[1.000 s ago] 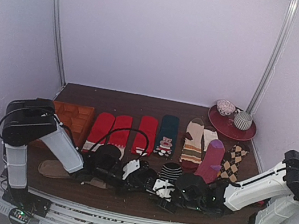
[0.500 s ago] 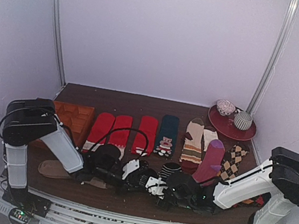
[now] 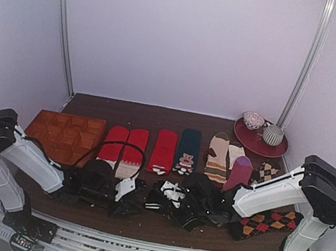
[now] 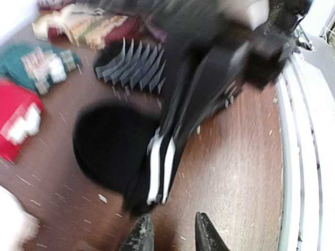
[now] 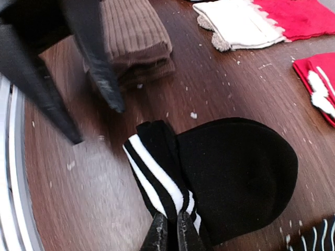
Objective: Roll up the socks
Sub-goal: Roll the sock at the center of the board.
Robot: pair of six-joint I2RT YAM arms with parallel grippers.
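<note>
— While we look down the right wrist view, what do we make of the right gripper (image 5: 170, 232)?

— We see its fingers pressed tight together, pinching the white-banded cuff (image 5: 157, 180) of the black sock (image 5: 238, 172). The rest of that sock lies flat on the table (image 5: 78, 204), ahead of the fingertips and off to their right. Its rounded end is the part farthest from them.

— And the left gripper (image 4: 172, 236)?

— We find its fingers spread, with only bare wood between them. The cuff end of the same sock lies just ahead of those fingertips. It is close, but as far as we can tell it is not touching them.

— Where do we place the second sock?

— From the left gripper, the thinly striped sock (image 4: 131, 65) lies flat beyond the black one. From the right gripper, a corner of it shows to the right, near the black sock's edge. We cannot say whether the two socks touch, since the left wrist view is blurred.

— How do the grippers stand to one another?

— They face each other across the cuff. From the right gripper, the two left fingers hang ahead and to the left, tips apart above the wood. From the left gripper, the right one reaches down onto the cuff from ahead.

— What else lies near?

— From the right gripper, a folded brown sock (image 5: 136, 42) lies ahead, beyond the left fingers. Farther ahead and to the right we see red socks with pale cuffs (image 5: 298, 15).
</note>
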